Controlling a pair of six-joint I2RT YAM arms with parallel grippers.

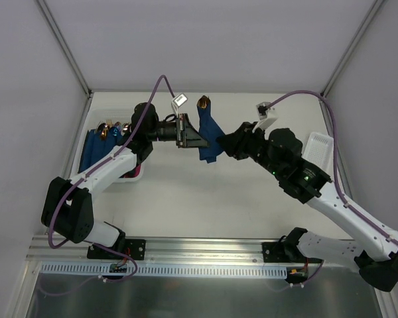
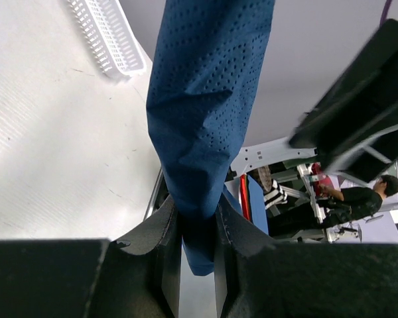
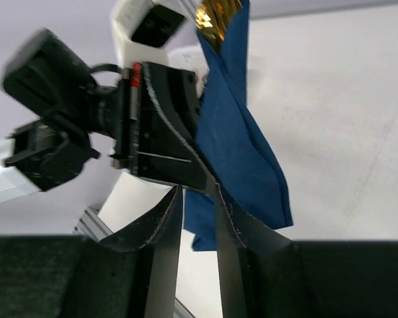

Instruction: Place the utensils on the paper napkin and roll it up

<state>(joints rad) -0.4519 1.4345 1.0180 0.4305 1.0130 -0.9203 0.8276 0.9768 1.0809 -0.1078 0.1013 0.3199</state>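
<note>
The paper napkin [image 1: 207, 136] is a dark blue roll held up off the table, hanging nearly upright. A coppery utensil [image 1: 203, 103] head pokes out of its top; the rest of the utensils are hidden inside. My left gripper [image 1: 198, 139] is shut on the roll's lower part, and the blue paper [image 2: 205, 99] is pinched between its fingers [image 2: 198, 215]. My right gripper [image 1: 223, 144] is just right of the roll. Its jaws [image 3: 198, 193] stand slightly apart with nothing between them, and the napkin [image 3: 242, 152] and gold utensil tip [image 3: 215, 16] lie beyond them.
A white basket [image 1: 134, 177] at the left holds several dark blue rolls [image 1: 96, 146] with metallic cutlery heads. A white slotted tray [image 1: 320, 149] lies at the right, behind my right arm. White walls close in the table on three sides.
</note>
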